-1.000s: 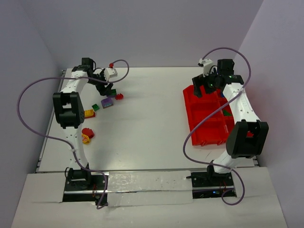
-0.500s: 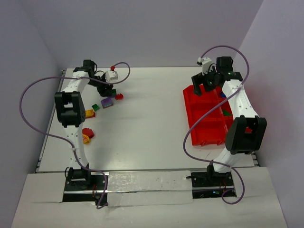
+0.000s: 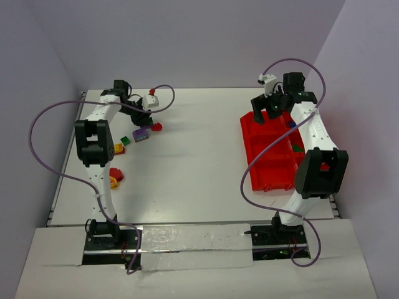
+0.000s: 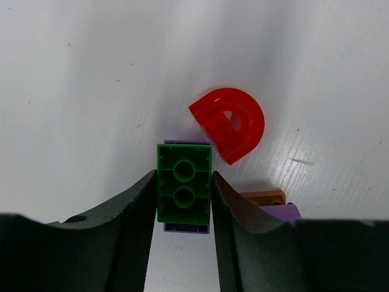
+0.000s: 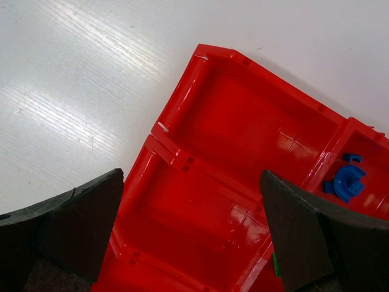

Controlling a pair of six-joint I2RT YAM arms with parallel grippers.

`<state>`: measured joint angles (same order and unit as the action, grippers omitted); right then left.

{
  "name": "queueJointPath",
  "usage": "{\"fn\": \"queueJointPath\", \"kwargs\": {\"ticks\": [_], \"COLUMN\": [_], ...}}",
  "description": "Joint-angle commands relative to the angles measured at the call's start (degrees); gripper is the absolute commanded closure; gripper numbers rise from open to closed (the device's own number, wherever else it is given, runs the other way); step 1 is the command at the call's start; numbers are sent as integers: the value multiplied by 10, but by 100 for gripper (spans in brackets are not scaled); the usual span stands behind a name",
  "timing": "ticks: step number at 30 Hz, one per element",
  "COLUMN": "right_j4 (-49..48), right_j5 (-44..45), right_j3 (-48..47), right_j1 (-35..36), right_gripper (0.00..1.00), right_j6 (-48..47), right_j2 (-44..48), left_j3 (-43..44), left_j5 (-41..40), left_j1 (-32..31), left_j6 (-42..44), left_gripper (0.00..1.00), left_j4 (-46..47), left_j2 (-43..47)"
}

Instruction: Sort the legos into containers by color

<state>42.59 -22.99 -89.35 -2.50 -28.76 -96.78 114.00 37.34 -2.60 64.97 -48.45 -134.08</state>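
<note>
In the left wrist view a green brick (image 4: 184, 182) sits between the two black fingers of my left gripper (image 4: 183, 176), and both pads press its long sides. It lies on top of a purple brick (image 4: 186, 229). A red half-round piece (image 4: 230, 121) lies just beyond it. From above, my left gripper (image 3: 143, 118) is at the table's far left. My right gripper (image 3: 269, 107) hangs wide open over the far-left compartments of the red containers tray (image 3: 252, 152), holding nothing. A blue piece (image 5: 347, 181) lies in a neighbouring compartment of the tray (image 5: 182, 100).
An orange brick (image 4: 262, 196) and another purple piece (image 4: 281, 211) sit right of the left fingers. Loose legos lie nearer the left arm: purple (image 3: 141, 133), green (image 3: 125, 141), yellow (image 3: 116, 148), red (image 3: 115, 174). The back wall stands close behind both grippers.
The left gripper's jaws have closed in onto the green brick, and its wrist has shifted a little right. The right gripper stays open over the tray.
</note>
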Motion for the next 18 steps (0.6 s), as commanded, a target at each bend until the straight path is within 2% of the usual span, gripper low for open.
{"fn": "queueJointPath", "kwargs": {"ticks": [1, 4, 8, 9, 14, 18], "right_j4": [9, 14, 15, 13, 12, 24], "right_j5": [-6, -11, -32, -44, -122, -181], "right_j3": [-30, -35, -35, -32, -40, -85], "right_j1": [4, 4, 4, 4, 9, 28], "right_gripper": [0, 0, 0, 0, 0, 1], "right_j6": [-11, -13, -14, -14, -20, -8], "right_j2": [-2, -5, -2, 3, 15, -2], "left_j3": [2, 15, 43, 46, 44, 35], "left_j5": [12, 12, 21, 28, 86, 192], "left_j1": [-7, -9, -10, -10, -14, -34], "left_j6": [22, 28, 19, 8, -97, -216], "left_gripper": [58, 70, 96, 100, 100, 100], "left_j4": [3, -14, -31, -23, 57, 116], "left_j2": [4, -3, -4, 2, 83, 152]}}
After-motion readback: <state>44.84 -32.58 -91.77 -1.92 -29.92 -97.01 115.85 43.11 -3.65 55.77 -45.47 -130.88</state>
